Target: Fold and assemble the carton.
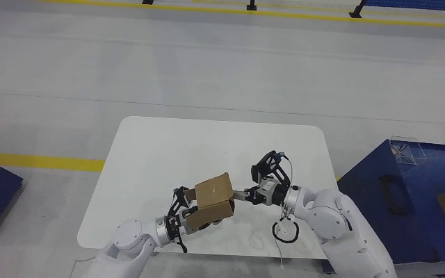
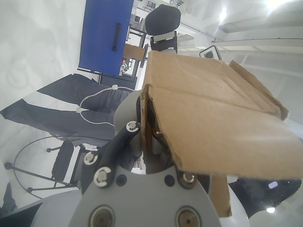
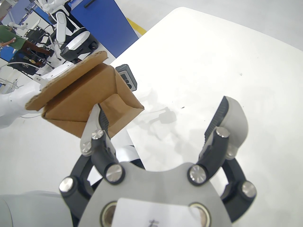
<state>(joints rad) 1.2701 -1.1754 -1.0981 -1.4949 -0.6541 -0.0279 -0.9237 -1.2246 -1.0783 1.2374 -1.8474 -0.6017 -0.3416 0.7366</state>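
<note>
One carton (image 1: 213,200) held aloft near the desk's (image 1: 139,156) front edge, left gripper (image 1: 186,206) clenched on it; right gripper (image 3: 161,106) spread, one finger touching it.

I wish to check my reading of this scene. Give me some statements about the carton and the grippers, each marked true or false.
1. The right gripper is open. True.
2. The carton lies flat on the table. False: the left gripper holds it up, tilted.
3. The table is black. False: it is white.
4. The carton is brown cardboard. True.
</note>
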